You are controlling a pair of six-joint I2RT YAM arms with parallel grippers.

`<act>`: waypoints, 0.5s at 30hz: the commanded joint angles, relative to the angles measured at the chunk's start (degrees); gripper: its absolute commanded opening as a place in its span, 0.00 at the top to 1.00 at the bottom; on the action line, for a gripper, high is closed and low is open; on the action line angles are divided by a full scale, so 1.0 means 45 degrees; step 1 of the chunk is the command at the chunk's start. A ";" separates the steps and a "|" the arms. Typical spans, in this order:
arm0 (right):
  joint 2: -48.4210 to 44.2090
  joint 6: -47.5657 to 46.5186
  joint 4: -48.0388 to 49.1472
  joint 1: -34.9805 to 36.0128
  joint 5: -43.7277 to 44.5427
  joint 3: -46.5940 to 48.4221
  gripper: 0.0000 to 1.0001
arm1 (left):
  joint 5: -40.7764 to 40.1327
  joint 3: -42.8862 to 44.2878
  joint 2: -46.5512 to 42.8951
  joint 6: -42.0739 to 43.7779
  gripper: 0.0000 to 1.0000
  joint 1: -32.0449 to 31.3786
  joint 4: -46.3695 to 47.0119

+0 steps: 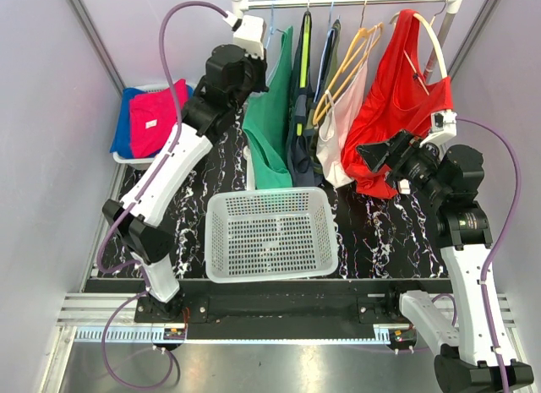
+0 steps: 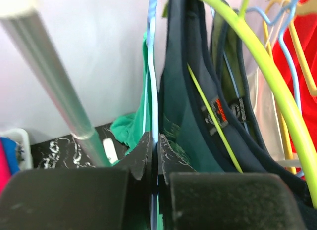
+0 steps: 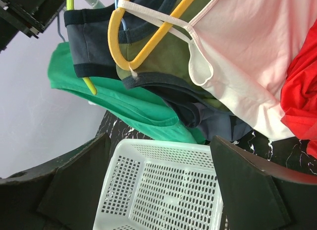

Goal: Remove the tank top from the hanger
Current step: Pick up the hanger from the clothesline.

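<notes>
Green tank top (image 1: pixel 266 135) on blue hanger (image 2: pixel 152 81)

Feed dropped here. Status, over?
Left tool shut on blue hanger. Right tool open, empty. Green tank top on hanger. Navy top crowds beside it.

Basket (image 3: pixel 158 190) framed by spread end effector (image 3: pixel 158 138)

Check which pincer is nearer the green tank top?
Left. The left pincer is shut on the blue hanger wire right against the green tank top; the right pincer hangs open well to its right, by the red top, facing the basket.
</notes>
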 commanded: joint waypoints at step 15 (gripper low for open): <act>-0.0050 0.0161 0.0690 0.0114 -0.0242 0.0515 0.11 | 0.1468 0.0384 -0.3644 0.0257 1.00 0.0300 -0.1340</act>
